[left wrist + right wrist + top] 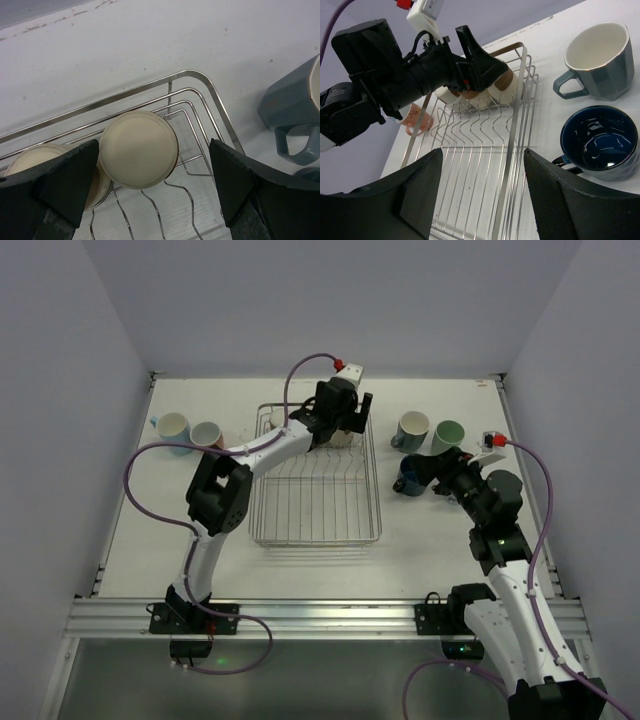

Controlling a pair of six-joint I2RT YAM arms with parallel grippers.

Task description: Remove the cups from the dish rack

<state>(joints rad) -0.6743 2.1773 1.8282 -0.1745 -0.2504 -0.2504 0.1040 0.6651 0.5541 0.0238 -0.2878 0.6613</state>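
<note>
Left gripper [154,150] gaping over upturned cream cup [139,149] at far right of dish rack [200,75], poised to grasp; right gripper [482,160] parted, empty.

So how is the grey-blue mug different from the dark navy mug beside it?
The grey-blue ceramic mug is pale cream inside; the navy mug is shiny dark blue inside. The navy mug sits nearer the right gripper; the grey-blue one sits farther back. Both stand upright on the white table, handles showing.
</note>
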